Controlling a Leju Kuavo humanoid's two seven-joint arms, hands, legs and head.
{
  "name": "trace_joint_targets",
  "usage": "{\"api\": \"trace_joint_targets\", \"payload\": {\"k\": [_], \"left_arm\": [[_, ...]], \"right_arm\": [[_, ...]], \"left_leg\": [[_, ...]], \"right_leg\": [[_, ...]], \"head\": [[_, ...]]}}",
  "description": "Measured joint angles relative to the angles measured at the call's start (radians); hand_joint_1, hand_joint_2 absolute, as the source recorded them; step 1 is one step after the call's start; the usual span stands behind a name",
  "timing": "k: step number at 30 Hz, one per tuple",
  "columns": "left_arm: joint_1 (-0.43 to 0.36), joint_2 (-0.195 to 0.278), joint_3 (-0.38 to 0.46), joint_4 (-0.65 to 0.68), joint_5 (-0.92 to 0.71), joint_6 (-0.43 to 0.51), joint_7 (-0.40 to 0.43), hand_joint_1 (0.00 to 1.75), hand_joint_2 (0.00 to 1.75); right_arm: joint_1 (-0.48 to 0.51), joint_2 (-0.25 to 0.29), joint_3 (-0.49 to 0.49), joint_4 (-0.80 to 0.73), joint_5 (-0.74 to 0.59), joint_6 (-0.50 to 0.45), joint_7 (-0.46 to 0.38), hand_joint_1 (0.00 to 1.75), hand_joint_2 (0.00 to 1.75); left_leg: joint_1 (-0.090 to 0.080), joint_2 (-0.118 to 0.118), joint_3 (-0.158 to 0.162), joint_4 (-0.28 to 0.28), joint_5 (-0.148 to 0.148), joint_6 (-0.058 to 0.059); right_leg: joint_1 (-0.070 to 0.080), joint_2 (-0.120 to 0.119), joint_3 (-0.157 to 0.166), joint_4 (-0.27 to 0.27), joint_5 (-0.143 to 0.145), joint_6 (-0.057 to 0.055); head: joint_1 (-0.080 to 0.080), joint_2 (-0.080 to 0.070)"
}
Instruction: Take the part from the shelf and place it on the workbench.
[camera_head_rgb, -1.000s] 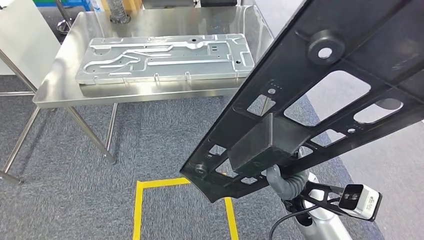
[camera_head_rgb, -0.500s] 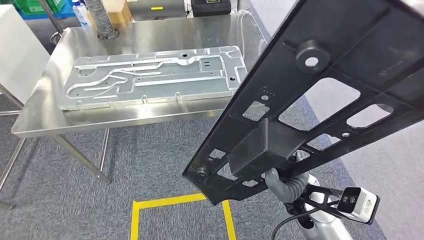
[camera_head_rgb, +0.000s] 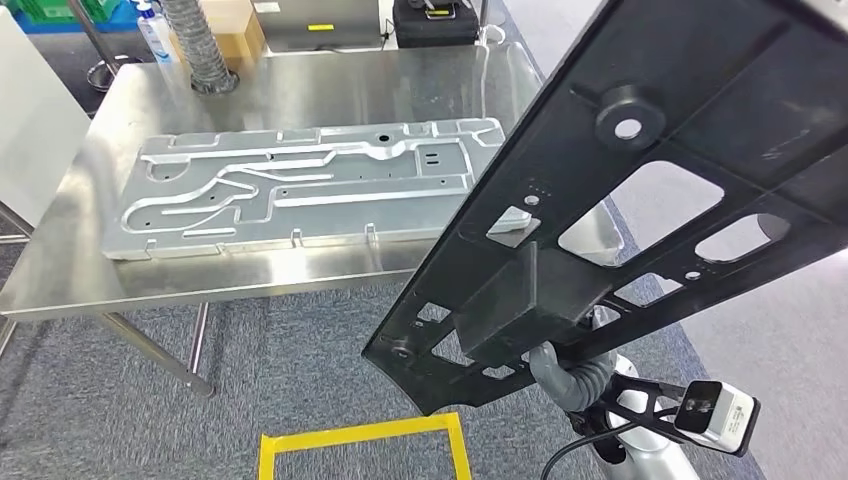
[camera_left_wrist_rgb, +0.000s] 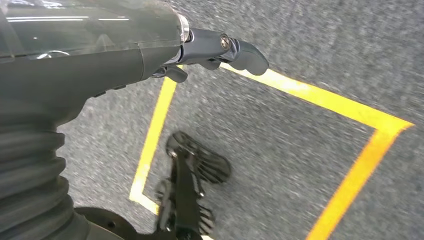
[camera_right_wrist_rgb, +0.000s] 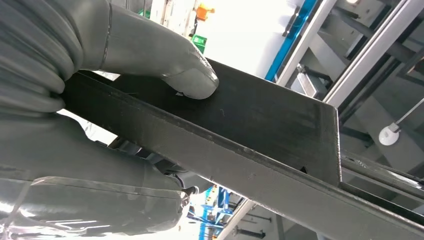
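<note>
The right robot hand (camera_right_wrist_rgb: 100, 65) clamps the black frame part (camera_head_rgb: 640, 190), its long axis slanting up and to the right, with the steel tabletop (camera_head_rgb: 60, 280) ahead-left; the left robot hand (camera_left_wrist_rgb: 200, 50) hangs empty, fingers open.

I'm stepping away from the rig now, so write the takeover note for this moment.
Right hand: grips the black frame part, thumb pressed on its flat face; the part is carried tilted in the air.
Left hand: holds nothing, hangs above the carpet and yellow floor tape.
Workbench: steel table ahead, a silver metal plate already lying on it.
Done: part taken.
Left: reach the workbench and set the part down.
</note>
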Motion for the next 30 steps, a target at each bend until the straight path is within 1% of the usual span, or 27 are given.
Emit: {"api": "trace_joint_targets", "payload": {"k": [1, 2, 3, 4, 6, 7, 8, 9, 11, 12, 13, 14, 15, 16, 17, 18, 19, 20, 21, 22, 23, 24, 26, 27, 28, 29, 30], "left_arm": [[0.000, -0.001, 0.000, 0.000, 0.000, 0.001, 0.000, 0.00, 1.75], [-0.002, -0.002, 0.000, 0.001, 0.001, 0.002, 0.000, 0.00, 1.75], [-0.003, -0.003, 0.001, 0.001, 0.002, 0.004, 0.000, 0.00, 1.75], [-0.005, -0.005, 0.001, 0.002, 0.003, 0.005, 0.000, 0.00, 1.75], [-0.007, -0.007, 0.002, 0.002, 0.006, 0.008, 0.000, 0.00, 1.75], [-0.008, -0.008, 0.002, 0.002, 0.006, 0.009, 0.001, 0.00, 1.75], [-0.009, -0.010, 0.002, 0.002, 0.005, 0.009, 0.001, 0.00, 1.75], [-0.009, -0.010, 0.002, 0.002, 0.003, 0.008, 0.002, 0.00, 1.75], [-0.011, -0.012, 0.002, 0.002, 0.000, 0.008, 0.001, 0.00, 1.75], [-0.011, -0.012, 0.002, 0.002, -0.001, 0.008, 0.001, 0.00, 1.75], [-0.011, -0.012, 0.002, 0.002, -0.001, 0.007, 0.000, 0.00, 1.75], [-0.010, -0.012, 0.003, 0.002, -0.002, 0.007, -0.002, 0.00, 1.75], [-0.009, -0.013, 0.003, 0.002, -0.002, 0.005, -0.004, 0.00, 1.75], [-0.007, -0.013, 0.004, 0.002, -0.004, 0.003, -0.006, 0.00, 1.75], [-0.007, -0.013, 0.006, 0.002, -0.006, 0.001, -0.008, 0.00, 1.75], [-0.008, -0.012, 0.007, 0.002, -0.009, -0.002, -0.011, 0.00, 1.75], [-0.010, -0.012, 0.008, 0.002, -0.012, -0.006, -0.014, 0.00, 1.75], [-0.012, -0.011, 0.009, 0.002, -0.015, -0.010, -0.017, 0.00, 1.75], [-0.014, -0.010, 0.009, 0.002, -0.019, -0.015, -0.021, 0.00, 1.75], [-0.015, -0.010, 0.009, 0.002, -0.024, -0.020, -0.024, 0.00, 1.75], [-0.016, -0.009, 0.010, 0.002, -0.029, -0.026, -0.027, 0.00, 1.75], [-0.019, -0.009, 0.010, 0.002, -0.035, -0.031, -0.028, 0.00, 1.75], [-0.023, -0.009, 0.009, 0.002, -0.046, -0.041, -0.031, 0.00, 1.75], [-0.026, -0.008, 0.009, 0.002, -0.051, -0.046, -0.032, 0.00, 1.75], [-0.029, -0.008, 0.009, 0.002, -0.056, -0.050, -0.033, 0.00, 1.75], [-0.032, -0.008, 0.009, 0.002, -0.060, -0.053, -0.033, 0.00, 1.75], [-0.036, -0.009, 0.008, 0.001, -0.064, -0.057, -0.033, 0.00, 1.75]], "right_arm": [[0.003, 0.000, -0.001, 0.000, 0.006, -0.003, 0.000, 1.75, 1.75], [0.006, 0.000, -0.002, 0.001, 0.013, -0.008, 0.000, 1.75, 1.75], [0.009, 0.000, -0.003, 0.001, 0.020, -0.015, 0.000, 1.75, 1.75], [0.011, 0.000, -0.005, 0.002, 0.025, -0.025, 0.000, 1.75, 1.75], [0.011, 0.000, -0.009, 0.003, 0.030, -0.047, 0.000, 1.75, 1.75], [0.008, -0.002, -0.012, 0.004, 0.030, -0.060, 0.000, 1.75, 1.75], [0.001, -0.003, -0.017, 0.010, 0.028, -0.075, 0.000, 1.75, 1.75], [-0.008, -0.004, -0.024, 0.020, 0.027, -0.089, 0.000, 1.75, 1.75], [-0.036, -0.004, -0.047, 0.052, 0.039, -0.125, 0.000, 1.75, 1.75], [-0.051, -0.004, -0.062, 0.069, 0.063, -0.152, 0.000, 1.75, 1.75], [-0.065, -0.004, -0.076, 0.082, 0.098, -0.187, 0.000, 1.75, 1.75], [-0.083, -0.004, -0.088, 0.096, 0.149, -0.231, 0.001, 1.75, 1.75], [-0.106, -0.005, -0.096, 0.109, 0.205, -0.278, 0.005, 1.75, 1.75], [-0.135, -0.005, -0.101, 0.124, 0.265, -0.328, 0.012, 1.75, 1.75], [-0.169, -0.005, -0.105, 0.144, 0.336, -0.390, 0.027, 1.75, 1.75], [-0.206, -0.005, -0.106, 0.167, 0.405, -0.450, 0.047, 1.75, 1.75], [-0.245, -0.005, -0.106, 0.195, 0.480, -0.512, 0.074, 1.75, 1.75], [-0.288, -0.005, -0.104, 0.229, 0.567, -0.574, 0.113, 1.75, 1.75], [-0.337, -0.005, -0.098, 0.265, 0.656, -0.624, 0.156, 1.75, 1.75], [-0.391, -0.005, -0.088, 0.306, 0.761, -0.671, 0.206, 1.75, 1.75], [-0.449, -0.004, -0.074, 0.352, 0.876, -0.711, 0.258, 1.75, 1.75], [-0.509, -0.004, -0.056, 0.401, 0.986, -0.739, 0.306, 1.75, 1.75], [-0.623, -0.004, -0.004, 0.517, 1.194, -0.753, 0.392, 1.75, 1.75], [-0.674, -0.004, 0.030, 0.582, 1.278, -0.746, 0.424, 1.75, 1.75], [-0.720, -0.004, 0.067, 0.652, 1.352, -0.736, 0.449, 1.75, 1.75], [-0.759, -0.004, 0.107, 0.722, 1.410, -0.725, 0.463, 1.75, 1.75], [-0.792, -0.004, 0.146, 0.791, 1.451, -0.713, 0.470, 1.75, 1.75]], "left_leg": [[-0.001, 0.000, 0.018, 0.002, -0.014, -0.003], [-0.001, -0.002, 0.030, 0.002, -0.029, -0.008], [-0.001, -0.004, 0.038, 0.001, -0.041, -0.014], [-0.002, -0.005, 0.046, 0.003, -0.048, -0.020], [-0.001, -0.004, 0.054, 0.008, -0.051, -0.032], [0.000, -0.002, 0.052, 0.026, -0.050, -0.036], [0.001, -0.001, 0.037, 0.056, -0.057, -0.040], [0.002, 0.000, 0.010, 0.103, -0.074, -0.042], [0.003, 0.001, -0.067, 0.217, -0.130, -0.048], [0.003, 0.001, -0.101, 0.257, -0.152, -0.050], [0.002, 0.001, -0.123, 0.269, -0.153, -0.050], [0.002, 0.001, -0.130, 0.249, -0.129, -0.048], [0.001, 0.001, -0.122, 0.197, -0.080, -0.044], [-0.002, 0.002, -0.107, 0.130, -0.025, -0.037], [-0.005, 0.003, -0.093, 0.071, 0.012, -0.032], [-0.009, 0.004, -0.085, 0.029, 0.036, -0.026], [-0.013, 0.005, -0.083, 0.009, 0.044, -0.021], [-0.015, 0.006, -0.084, 0.004, 0.044, -0.017], [-0.015, 0.006, -0.081, -0.004, 0.054, -0.012], [-0.014, 0.008, -0.077, -0.013, 0.062, -0.008], [-0.013, 0.009, -0.073, -0.022, 0.068, -0.004], [-0.011, 0.010, -0.069, -0.031, 0.074, -0.001], [-0.011, 0.011, -0.067, -0.035, 0.076, 0.002], [-0.010, 0.009, -0.066, -0.035, 0.075, 0.002], [-0.008, 0.007, -0.066, -0.034, 0.074, 0.000], [-0.004, 0.002, -0.065, -0.032, 0.072, -0.003], [0.001, -0.005, -0.063, -0.028, 0.069, -0.007]], "right_leg": [[0.002, -0.001, 0.001, -0.058, 0.079, -0.004], [0.005, -0.003, 0.004, -0.104, 0.155, -0.010], [0.009, -0.003, 0.006, -0.133, 0.219, -0.016], [0.011, -0.003, 0.009, -0.147, 0.251, -0.021], [0.012, -0.001, 0.024, -0.157, 0.254, -0.033], [0.011, 0.000, 0.033, -0.165, 0.251, -0.040], [0.011, 0.000, 0.043, -0.170, 0.247, -0.046], [0.011, 0.000, 0.050, -0.173, 0.244, -0.051], [0.014, 0.000, 0.058, -0.174, 0.233, -0.057], [0.016, 0.001, 0.062, -0.173, 0.228, -0.059], [0.017, 0.001, 0.068, -0.172, 0.221, -0.059], [0.019, 0.002, 0.074, -0.171, 0.215, -0.060], [0.019, 0.004, 0.082, -0.169, 0.209, -0.060], [0.020, 0.005, 0.088, -0.169, 0.203, -0.059], [0.020, 0.007, 0.092, -0.168, 0.200, -0.057], [0.019, 0.009, 0.093, -0.168, 0.199, -0.053], [0.018, 0.010, 0.092, -0.169, 0.198, -0.049], [0.017, 0.011, 0.091, -0.170, 0.200, -0.044], [0.016, 0.011, 0.088, -0.171, 0.200, -0.038], [0.015, 0.008, 0.086, -0.167, 0.196, -0.035], [0.014, 0.006, 0.078, -0.153, 0.185, -0.031], [0.013, 0.003, 0.061, -0.117, 0.165, -0.027], [0.007, 0.000, 0.001, 0.009, 0.109, -0.020], [0.002, 0.000, -0.031, 0.071, 0.091, -0.015], [-0.002, -0.001, -0.051, 0.105, 0.089, -0.010], [-0.008, -0.002, -0.051, 0.099, 0.108, -0.005], [-0.014, -0.003, -0.031, 0.054, 0.144, 0.002]], "head": [[0.000, 0.000], [0.000, 0.000], [0.000, 0.000], [0.000, 0.000], [0.000, 0.000], [0.000, 0.000], [0.000, 0.000], [0.000, 0.000], [0.000, 0.000], [0.000, 0.000], [0.000, 0.000], [0.000, 0.000], [0.000, 0.000], [0.000, 0.000], [0.000, 0.000], [0.000, 0.000], [0.000, 0.000], [0.000, 0.000], [0.000, 0.000], [0.000, 0.000], [0.000, 0.000], [0.000, 0.000], [0.000, 0.000], [0.000, 0.000], [0.000, 0.000], [0.000, 0.000], [0.000, 0.000]]}}
